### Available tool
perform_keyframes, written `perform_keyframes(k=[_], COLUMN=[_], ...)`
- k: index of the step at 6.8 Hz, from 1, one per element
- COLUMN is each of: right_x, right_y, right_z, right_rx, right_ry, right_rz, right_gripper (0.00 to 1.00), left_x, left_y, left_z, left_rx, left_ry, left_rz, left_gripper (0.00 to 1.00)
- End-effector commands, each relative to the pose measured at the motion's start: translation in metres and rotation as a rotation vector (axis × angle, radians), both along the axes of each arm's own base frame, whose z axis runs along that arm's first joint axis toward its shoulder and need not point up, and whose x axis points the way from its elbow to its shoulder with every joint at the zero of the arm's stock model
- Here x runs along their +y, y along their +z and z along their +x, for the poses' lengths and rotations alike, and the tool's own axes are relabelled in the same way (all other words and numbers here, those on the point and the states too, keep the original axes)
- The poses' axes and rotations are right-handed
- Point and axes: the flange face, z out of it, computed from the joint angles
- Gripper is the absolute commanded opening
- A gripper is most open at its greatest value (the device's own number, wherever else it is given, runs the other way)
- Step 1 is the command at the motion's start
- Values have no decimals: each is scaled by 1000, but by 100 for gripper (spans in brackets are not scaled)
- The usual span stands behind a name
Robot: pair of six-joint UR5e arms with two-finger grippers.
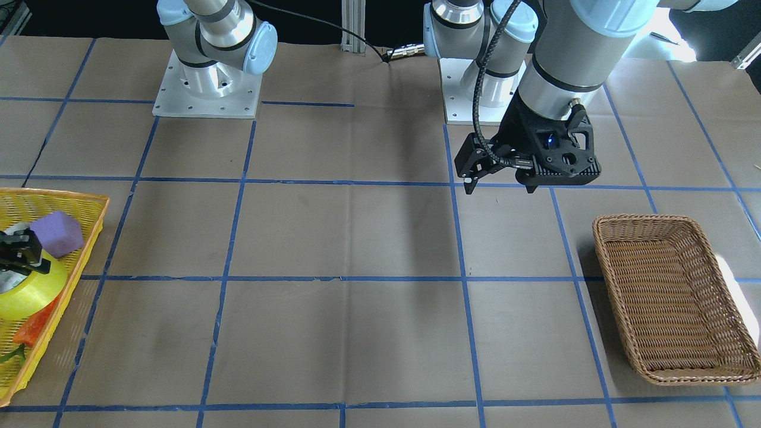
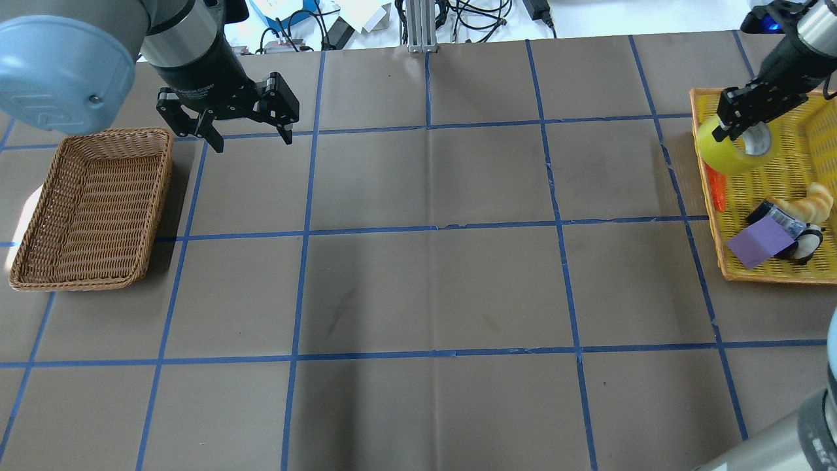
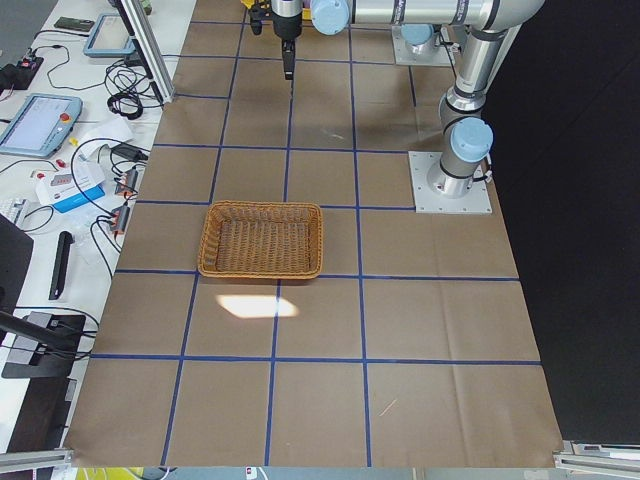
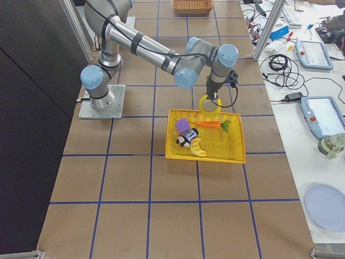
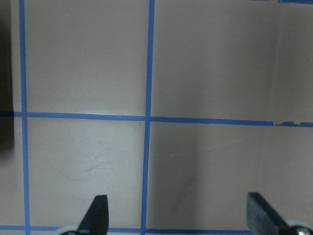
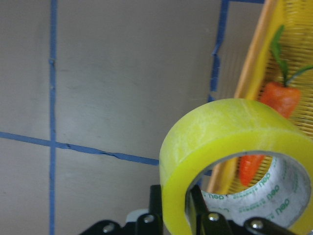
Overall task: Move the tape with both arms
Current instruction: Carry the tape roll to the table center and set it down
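The yellow tape roll [image 2: 729, 152] hangs from my right gripper [image 2: 735, 119], which is shut on its wall above the far left corner of the yellow tray [image 2: 771, 271]. It also shows in the front view [image 1: 27, 288], in the right side view [image 4: 210, 103] and close up in the right wrist view [image 6: 230, 147], one finger inside the ring and one outside. My left gripper [image 2: 248, 139] is open and empty, above the table beside the wicker basket [image 2: 91, 203]. Its fingertips [image 5: 98, 213] show over bare table.
The yellow tray holds a purple foam block [image 2: 758, 242], an orange carrot [image 2: 717, 190], a croissant-like piece [image 2: 807, 203] and a black-and-white object [image 2: 801, 242]. The wicker basket [image 1: 672, 297] holds nothing. Blue tape lines grid the brown table.
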Motion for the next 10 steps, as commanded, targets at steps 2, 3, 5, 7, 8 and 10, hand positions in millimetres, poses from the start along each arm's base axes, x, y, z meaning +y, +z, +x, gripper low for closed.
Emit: perform_keyframes(k=[2, 3, 5, 7, 8, 10], right_x=[26, 50, 104, 125, 120, 64], right_y=[-24, -38, -65, -83, -73, -55], right_z=[212, 293, 423, 474, 467, 385], right_rx=[99, 111, 121, 89, 87, 66], right_ry=[-10, -52, -153, -249, -218, -255], right_rz=[114, 146, 170, 208, 178, 142], right_gripper=[2, 3, 6, 77, 100, 100], left_x=[1, 1, 1, 0, 0, 0], left_y=[0, 0, 0, 0, 0, 0], left_z=[0, 0, 0, 0, 1, 1], left_rx=[0, 0, 0, 0, 0, 1], left_ry=[1, 1, 1, 1, 2, 2], left_rz=[1, 1, 1, -1, -1, 1], left_gripper=[100, 100, 100, 100, 100, 100])
